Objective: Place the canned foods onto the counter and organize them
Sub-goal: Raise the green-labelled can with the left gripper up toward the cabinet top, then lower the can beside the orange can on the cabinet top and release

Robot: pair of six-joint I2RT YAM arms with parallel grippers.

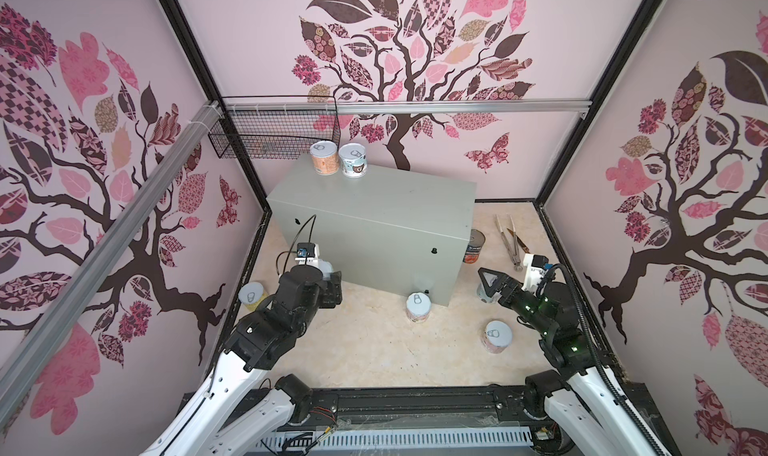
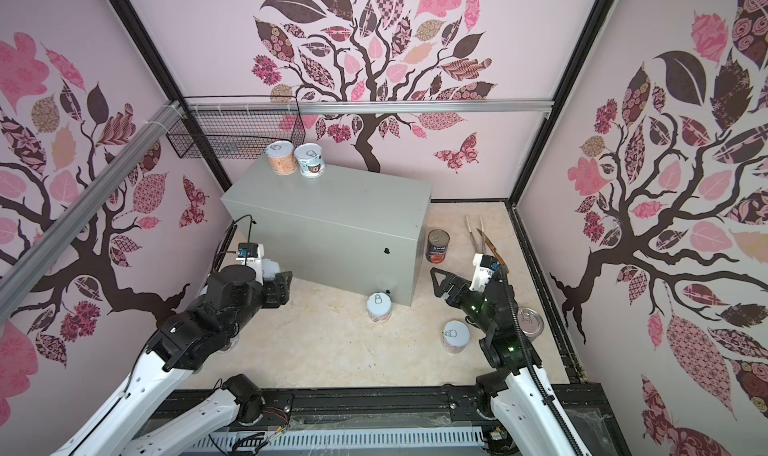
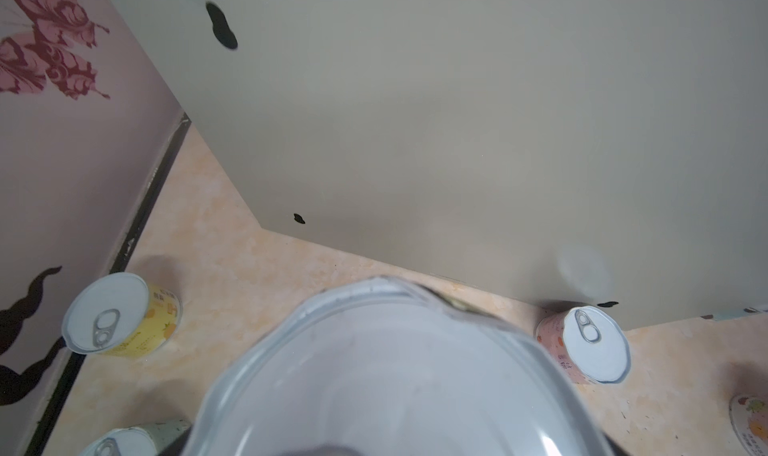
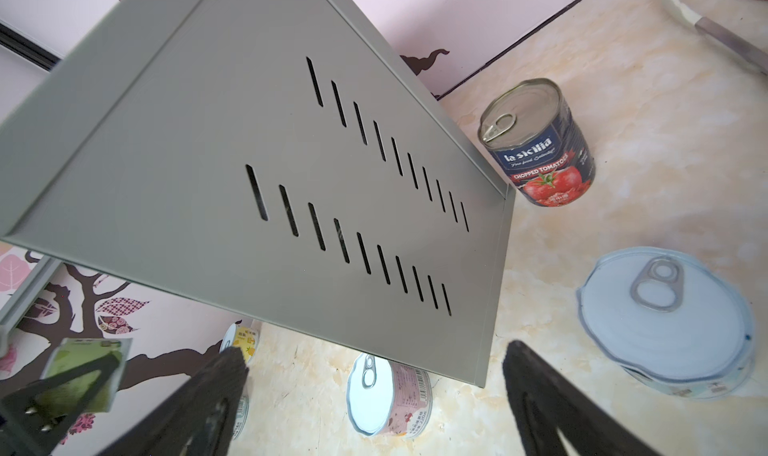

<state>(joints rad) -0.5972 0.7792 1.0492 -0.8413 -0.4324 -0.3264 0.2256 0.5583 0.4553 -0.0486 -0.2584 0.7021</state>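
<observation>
We see a black wire basket (image 1: 272,131), an aluminium rail (image 1: 457,106) running right from it, tree wallpaper (image 1: 407,50) behind it, tongs (image 1: 513,253) lying well right of it.

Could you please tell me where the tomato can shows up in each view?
In a top view: tomato can, right of centre, partly hidden behind the counter.
In a top view: right of centre, standing clear of the counter's right end.
Left wrist: not in it.
Right wrist: upright, beside the counter's slotted end.
Shared landmark: the counter, seen in all four views.
</observation>
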